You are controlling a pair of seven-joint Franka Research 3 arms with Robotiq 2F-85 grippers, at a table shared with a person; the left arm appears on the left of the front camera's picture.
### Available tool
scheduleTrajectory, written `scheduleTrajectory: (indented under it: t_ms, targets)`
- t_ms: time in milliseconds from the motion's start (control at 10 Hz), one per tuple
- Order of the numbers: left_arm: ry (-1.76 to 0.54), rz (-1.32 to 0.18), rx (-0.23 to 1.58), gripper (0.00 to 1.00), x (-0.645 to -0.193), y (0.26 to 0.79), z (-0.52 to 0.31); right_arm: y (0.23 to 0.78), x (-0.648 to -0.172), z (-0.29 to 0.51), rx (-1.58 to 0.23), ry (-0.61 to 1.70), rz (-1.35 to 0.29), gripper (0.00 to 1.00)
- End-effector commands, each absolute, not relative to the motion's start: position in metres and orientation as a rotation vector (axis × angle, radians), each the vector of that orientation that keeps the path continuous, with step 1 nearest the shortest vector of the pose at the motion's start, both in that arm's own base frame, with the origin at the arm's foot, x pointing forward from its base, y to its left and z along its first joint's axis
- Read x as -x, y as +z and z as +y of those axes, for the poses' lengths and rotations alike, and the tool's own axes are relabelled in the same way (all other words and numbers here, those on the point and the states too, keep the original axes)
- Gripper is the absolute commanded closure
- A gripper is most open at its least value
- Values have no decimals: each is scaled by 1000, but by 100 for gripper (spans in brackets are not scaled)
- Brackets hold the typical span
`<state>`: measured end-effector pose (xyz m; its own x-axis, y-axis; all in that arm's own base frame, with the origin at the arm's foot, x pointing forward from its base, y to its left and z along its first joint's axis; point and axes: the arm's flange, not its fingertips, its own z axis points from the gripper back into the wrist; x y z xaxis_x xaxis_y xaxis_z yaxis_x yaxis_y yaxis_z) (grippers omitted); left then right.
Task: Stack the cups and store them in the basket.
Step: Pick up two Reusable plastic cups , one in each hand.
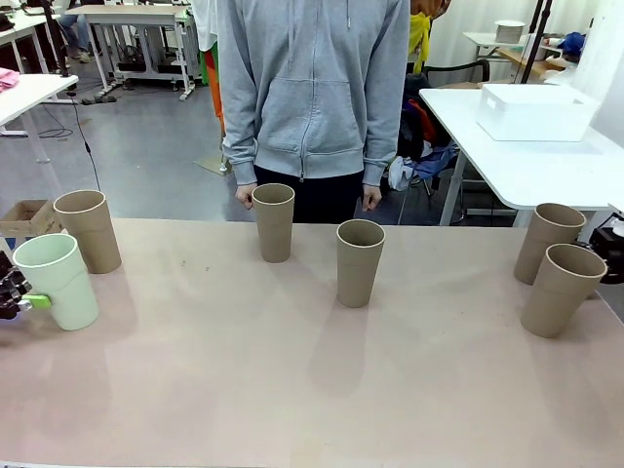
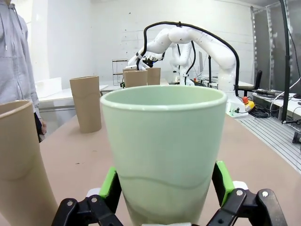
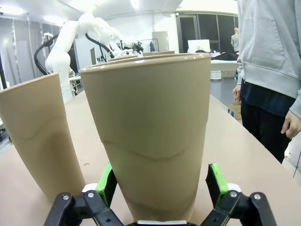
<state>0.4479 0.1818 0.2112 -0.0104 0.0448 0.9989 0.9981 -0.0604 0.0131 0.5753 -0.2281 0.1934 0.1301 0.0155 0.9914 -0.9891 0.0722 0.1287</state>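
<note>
Smooth grey floor (image 1: 146, 146) beyond the pinkish-tan work table (image 1: 292, 390). White tables either side: one at right (image 1: 507, 166), one at the left edge (image 1: 29, 93); more desks (image 1: 127, 15) at the back. Open cardboard box (image 1: 24, 216) on the floor, left. White wall (image 2: 117, 33); ceiling lights (image 3: 9, 10) on, bright and even
</note>
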Motion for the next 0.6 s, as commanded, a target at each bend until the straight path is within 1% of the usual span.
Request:
scheduleTrajectory:
  t_ms: [0,500]
  targets:
    - [-1242,-1241,1247,0,-444,212,168,199,-566,-218,-1157,1067,-1150,0]
    - [-1230,-1245,1244,0,-438,209,148,210,-560,-215,-1158,1054,-1142,0]
